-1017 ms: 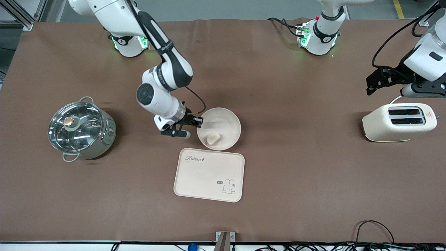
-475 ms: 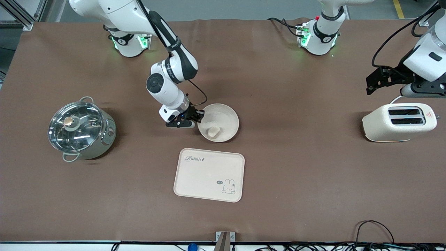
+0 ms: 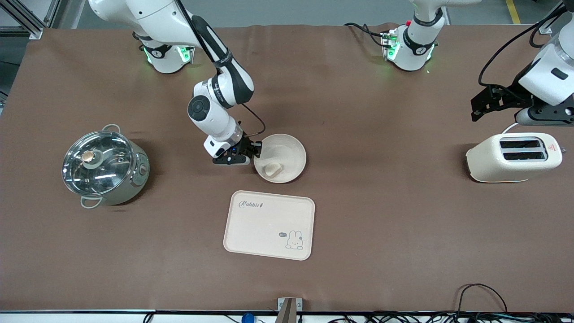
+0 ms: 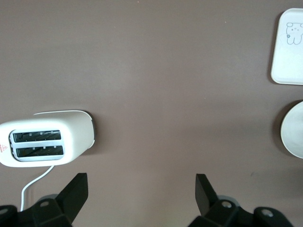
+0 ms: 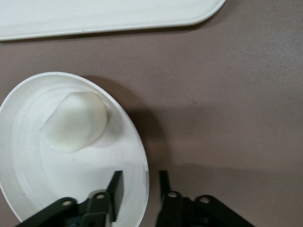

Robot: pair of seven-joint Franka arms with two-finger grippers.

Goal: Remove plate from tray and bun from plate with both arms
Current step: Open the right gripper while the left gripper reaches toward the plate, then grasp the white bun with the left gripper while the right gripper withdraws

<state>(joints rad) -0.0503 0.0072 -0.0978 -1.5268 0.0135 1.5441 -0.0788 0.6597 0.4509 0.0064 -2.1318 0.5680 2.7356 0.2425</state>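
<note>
1 plate (image 3: 287,152) on table beside 1 tray (image 3: 269,224), off it | 1 bun (image 3: 272,169) in plate | right gripper (image 3: 252,150) fingers straddle plate rim, slightly apart | left gripper (image 4: 139,187) wide, waits high over bare table beside 1 toaster (image 3: 513,157)

A lidded steel pot (image 3: 104,167) sits toward the right arm's end of the table. A cream toaster (image 3: 514,157) stands toward the left arm's end, well apart from it.

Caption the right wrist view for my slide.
Right gripper straddles the round cream plate's rim, pale bun inside.
</note>
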